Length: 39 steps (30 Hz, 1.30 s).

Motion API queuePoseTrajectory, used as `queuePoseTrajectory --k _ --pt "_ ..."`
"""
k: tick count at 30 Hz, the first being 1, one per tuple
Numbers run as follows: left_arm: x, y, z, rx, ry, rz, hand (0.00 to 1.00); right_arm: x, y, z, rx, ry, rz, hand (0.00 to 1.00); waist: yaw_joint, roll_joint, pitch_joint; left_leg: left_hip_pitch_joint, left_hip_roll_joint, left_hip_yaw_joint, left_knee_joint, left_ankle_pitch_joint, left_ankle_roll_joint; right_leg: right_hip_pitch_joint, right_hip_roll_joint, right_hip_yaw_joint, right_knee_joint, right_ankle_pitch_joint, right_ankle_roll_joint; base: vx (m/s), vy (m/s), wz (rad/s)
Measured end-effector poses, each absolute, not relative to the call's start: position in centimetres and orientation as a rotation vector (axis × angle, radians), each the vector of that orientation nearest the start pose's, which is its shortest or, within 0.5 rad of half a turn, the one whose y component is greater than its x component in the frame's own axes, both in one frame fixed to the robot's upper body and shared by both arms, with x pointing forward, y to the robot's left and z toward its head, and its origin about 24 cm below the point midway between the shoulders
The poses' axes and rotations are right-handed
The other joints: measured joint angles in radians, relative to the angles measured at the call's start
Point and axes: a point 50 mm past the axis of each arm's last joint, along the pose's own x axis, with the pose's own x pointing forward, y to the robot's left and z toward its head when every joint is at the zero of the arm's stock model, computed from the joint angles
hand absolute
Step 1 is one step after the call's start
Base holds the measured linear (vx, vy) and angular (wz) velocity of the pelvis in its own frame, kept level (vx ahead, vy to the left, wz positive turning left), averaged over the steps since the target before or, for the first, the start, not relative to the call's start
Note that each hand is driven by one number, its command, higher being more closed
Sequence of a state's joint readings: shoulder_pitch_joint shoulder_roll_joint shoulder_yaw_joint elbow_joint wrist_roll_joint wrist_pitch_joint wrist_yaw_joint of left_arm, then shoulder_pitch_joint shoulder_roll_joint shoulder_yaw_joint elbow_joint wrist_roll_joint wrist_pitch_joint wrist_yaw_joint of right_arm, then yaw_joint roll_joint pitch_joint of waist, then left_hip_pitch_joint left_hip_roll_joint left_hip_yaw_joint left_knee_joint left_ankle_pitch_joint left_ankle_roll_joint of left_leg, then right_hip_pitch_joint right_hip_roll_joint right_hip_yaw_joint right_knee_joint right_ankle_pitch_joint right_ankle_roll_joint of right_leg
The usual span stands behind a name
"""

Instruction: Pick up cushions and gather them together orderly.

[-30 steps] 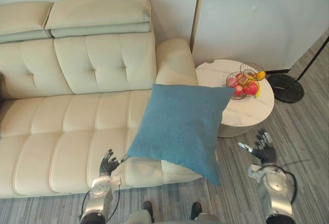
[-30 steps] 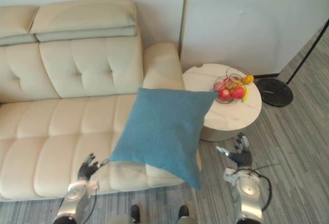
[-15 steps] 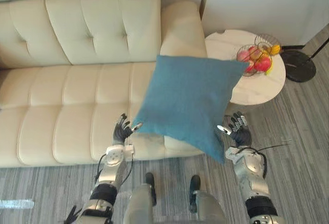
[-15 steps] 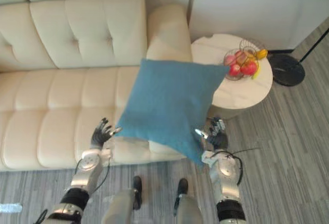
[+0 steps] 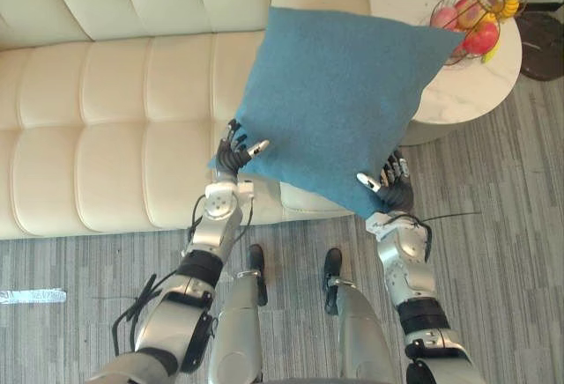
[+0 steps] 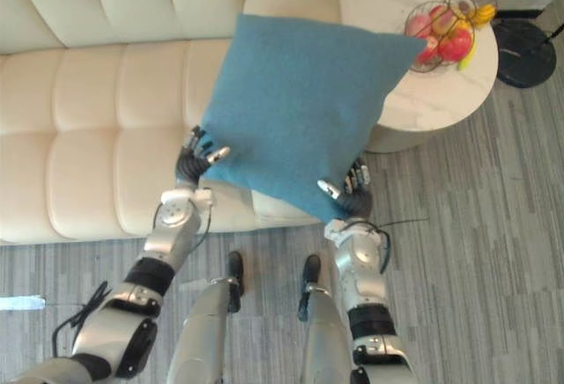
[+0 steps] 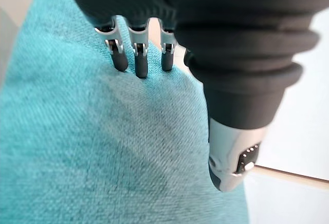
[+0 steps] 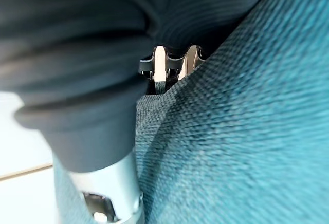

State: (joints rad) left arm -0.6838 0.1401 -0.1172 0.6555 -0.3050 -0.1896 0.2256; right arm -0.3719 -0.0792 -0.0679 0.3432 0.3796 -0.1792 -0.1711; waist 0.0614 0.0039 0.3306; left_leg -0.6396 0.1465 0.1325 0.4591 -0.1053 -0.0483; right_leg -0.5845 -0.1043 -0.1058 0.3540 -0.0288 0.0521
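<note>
A large blue cushion leans tilted against the right end of the cream sofa, its lower corner hanging past the seat front. My left hand is at the cushion's lower left edge. In the left wrist view its straight fingers rest on the blue cloth and it stays open. My right hand is at the lower right corner, fingers upright behind the cloth and thumb in front. The right wrist view has the cushion pressed close against that hand.
A round white marble side table stands right of the sofa arm, with a wire fruit basket on it. A black lamp base sits on the grey floor at the far right. Open floor lies in front of the sofa.
The camera has tipped down and come closer to the sofa. Both hands have moved in from the sofa front to the cushion's lower corners and now touch it.
</note>
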Motion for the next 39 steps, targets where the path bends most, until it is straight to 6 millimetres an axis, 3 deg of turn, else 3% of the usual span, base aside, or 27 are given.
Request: queuePoseTrajectory --k 8,10,18,25,33,39 --pt "38.4 12.1 13.3 -0.027 -0.203 0.042 0.0 33.8 -16.0 11.7 0.43 -0.277 -0.15 0.0 -0.002 -0.005 0.006 -0.044 0.008 0.016 -0.001 0.004 0.0 -0.041 0.009 0.013 -0.024 0.024 -0.001 0.02 -0.02 -0.07" --pt "38.8 11.4 14.9 0.022 -0.253 0.027 0.0 34.3 -15.7 14.0 0.477 -0.354 -0.128 0.0 -0.002 -0.005 0.041 -0.057 0.012 0.016 -0.002 0.009 0.002 -0.043 0.015 0.012 -0.047 0.043 -0.001 0.0 0.0 0.0" --pt "38.6 10.9 15.8 0.031 -0.291 0.045 0.0 34.2 -15.7 16.4 0.501 -0.454 -0.109 0.0 -0.004 -0.009 0.058 -0.052 0.004 0.015 -0.026 0.028 0.0 -0.043 0.012 0.012 -0.059 0.047 -0.002 0.01 -0.007 0.02" --pt "37.5 11.2 18.1 -0.001 -0.414 0.051 0.0 34.1 -16.1 16.2 0.486 -0.453 -0.125 0.0 -0.004 -0.012 0.059 -0.022 -0.002 0.016 -0.057 0.044 -0.005 -0.03 0.008 0.015 -0.059 0.048 -0.003 0.0 -0.004 0.01" --pt "34.5 11.9 19.3 -0.113 -0.554 0.036 0.0 31.7 -19.4 15.6 0.449 -0.514 -0.256 0.0 -0.003 -0.012 0.059 0.022 -0.019 -0.003 -0.129 0.072 -0.009 -0.008 -0.002 -0.003 -0.043 0.026 -0.01 0.01 -0.035 0.12" --pt "32.4 14.4 20.1 -0.254 -0.667 0.134 0.0 30.3 -21.9 15.0 0.413 -0.547 -0.393 0.0 -0.007 -0.012 0.059 0.035 -0.025 -0.004 -0.125 0.073 -0.013 -0.008 -0.016 -0.02 -0.005 -0.003 -0.019 0.04 -0.034 0.06"
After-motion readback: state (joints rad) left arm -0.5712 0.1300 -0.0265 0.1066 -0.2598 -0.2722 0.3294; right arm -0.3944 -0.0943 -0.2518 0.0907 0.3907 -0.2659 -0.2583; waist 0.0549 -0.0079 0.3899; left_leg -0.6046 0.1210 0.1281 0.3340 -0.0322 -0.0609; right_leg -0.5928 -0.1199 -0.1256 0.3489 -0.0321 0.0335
